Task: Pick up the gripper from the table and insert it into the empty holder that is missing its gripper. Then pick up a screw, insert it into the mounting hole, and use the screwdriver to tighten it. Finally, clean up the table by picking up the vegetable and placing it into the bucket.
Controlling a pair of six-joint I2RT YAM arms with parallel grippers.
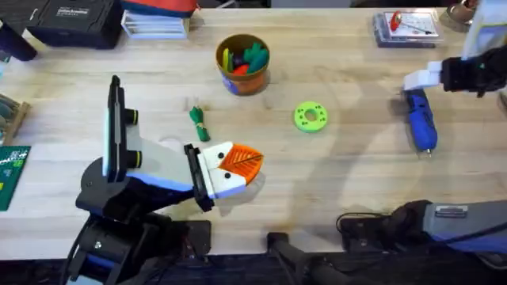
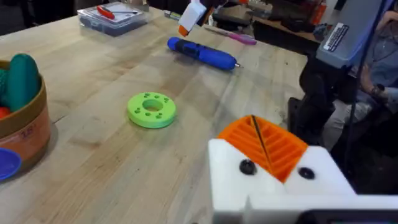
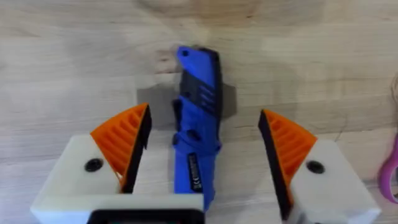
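Note:
The blue screwdriver (image 1: pixel 421 123) lies on the table at the right, also seen as the screwdriver (image 3: pixel 198 137). My right gripper (image 1: pixel 418 79) hovers over its far end, open, its orange fingers (image 3: pixel 124 140) on either side of the body without touching it. My left gripper (image 1: pixel 250 158) is shut near the table's middle front. Each of its two white holders (image 2: pixel 273 186) carries an orange gripper finger (image 2: pixel 273 146) and shows a dark screw head (image 2: pixel 247 167). The green vegetable (image 1: pixel 198 123) lies just behind it. The bucket (image 1: pixel 243 63) stands at the back centre with toy pieces inside.
A round green disc (image 1: pixel 310 116) with holes sits between the bucket and the screwdriver. A clear box (image 1: pixel 407 27) with small parts is at the back right. Black cases and books line the back left, and a green board (image 1: pixel 9 174) lies at the left edge.

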